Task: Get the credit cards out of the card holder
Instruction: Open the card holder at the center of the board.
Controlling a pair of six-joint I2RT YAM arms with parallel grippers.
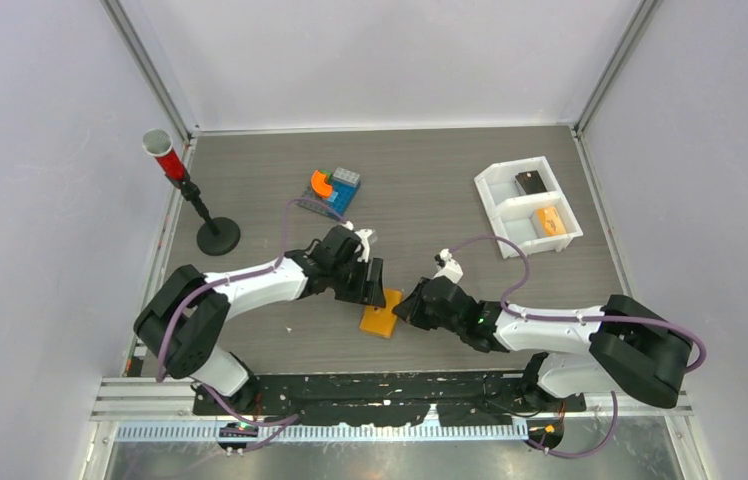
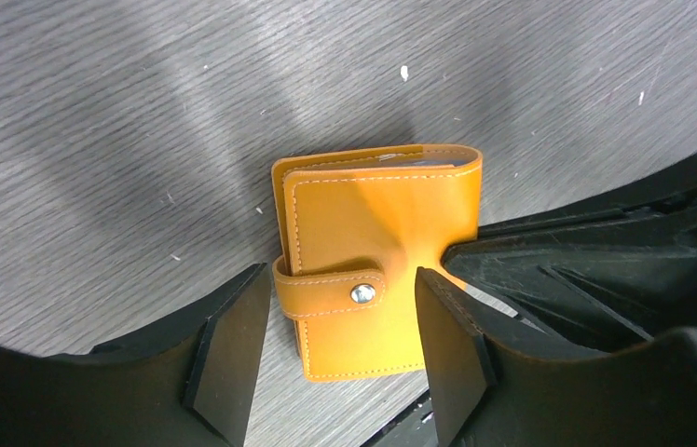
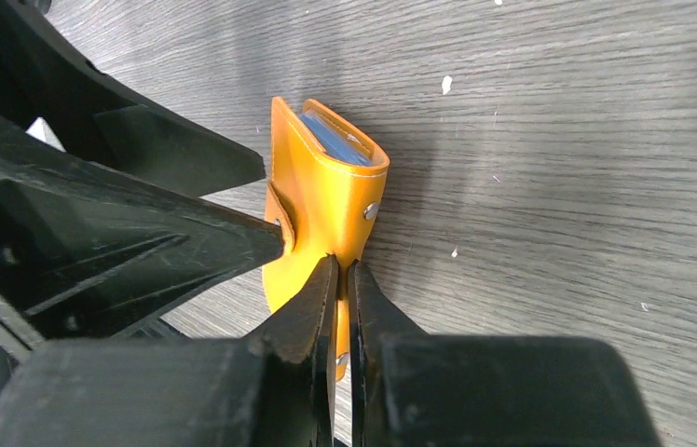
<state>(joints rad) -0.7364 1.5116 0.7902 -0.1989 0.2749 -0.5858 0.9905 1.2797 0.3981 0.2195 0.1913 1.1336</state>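
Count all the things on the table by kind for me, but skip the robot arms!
1 orange leather card holder
1 white plastic two-compartment tray
2 small things inside the tray: dark piece, orange block
1 pile of blue, grey and orange toy bricks
1 black round-based stand with a red tube
Total: 6

Cannot make out the credit cards inside the snapped-shut card holder (image 2: 377, 223); only a sliver of pale blue sleeve (image 3: 334, 140) exposed at its open end. From above, only its top edge is covered by the left tool (image 1: 375, 285) and right tool (image 1: 407, 305), leaving most of the orange body in view. Cut off at the left wrist view's bottom edge: left tool's fingers (image 2: 228, 358); too small to identify: the dark and orange items in the white tray (image 1: 491, 213).
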